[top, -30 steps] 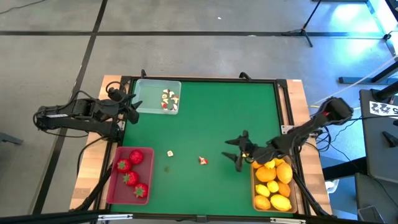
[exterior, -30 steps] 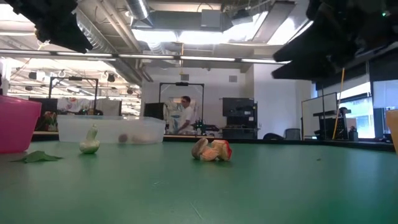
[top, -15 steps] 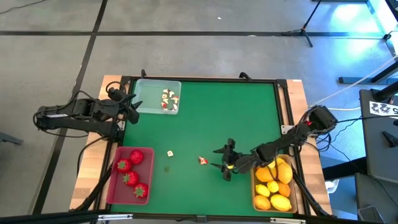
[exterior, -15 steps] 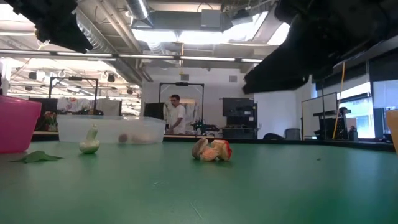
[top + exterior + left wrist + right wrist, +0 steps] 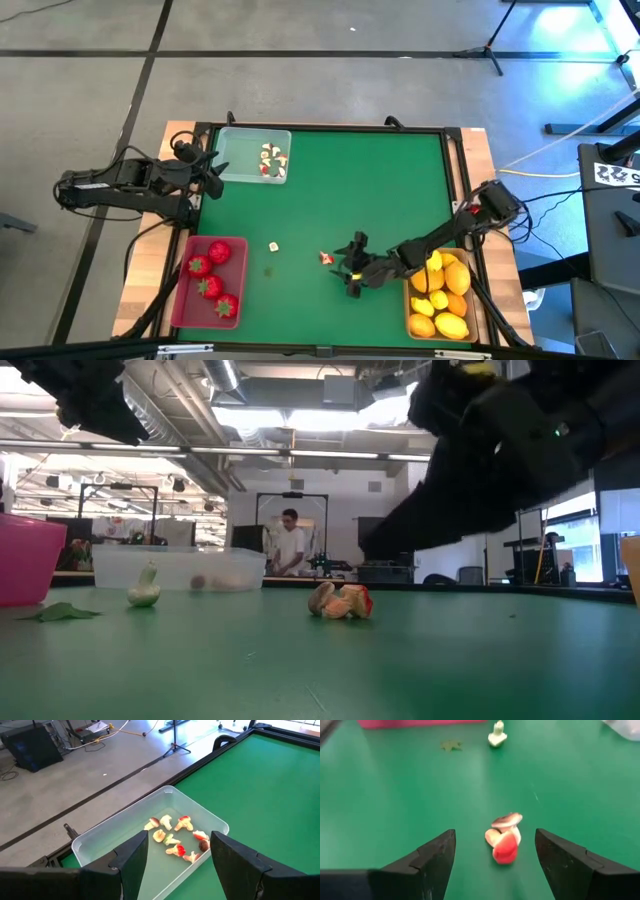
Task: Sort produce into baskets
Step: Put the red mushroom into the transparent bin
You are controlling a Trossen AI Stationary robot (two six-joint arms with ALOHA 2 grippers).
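Right by the near edge: red basket (image 5: 184, 300) holds four strawberries (image 5: 210, 287), tan basket (image 5: 409, 305) holds lemons and several oranges. Both look done to me.

Stray bit, where: a red-and-white piece (image 5: 326, 258) lies loose on the green table (image 5: 340, 190), between those two baskets and nearer the tan one. In the right wrist view (image 5: 504, 838) it sits on its side, centred ahead of the fingers.

Right gripper (image 5: 351, 275): just beside that piece, low over the mat, fingers spread wide with nothing between them.

How it'll handle: my guess is it's super light, hard toy plastic and lumpy, so it could skid or flip if a finger clips it. I'd straddle the red body across its narrow width and squeeze gently.

More strays: a small white piece (image 5: 273, 246) and a green leaf (image 5: 268, 269) lie on the mat near the red basket.

Far side: clear basket (image 5: 240, 157) at the far left corner holds several similar red-and-white bits (image 5: 176, 837), so that's likely the destination.

Left gripper (image 5: 212, 170): parked at the clear basket's left edge, fingers apart and empty, waiting.
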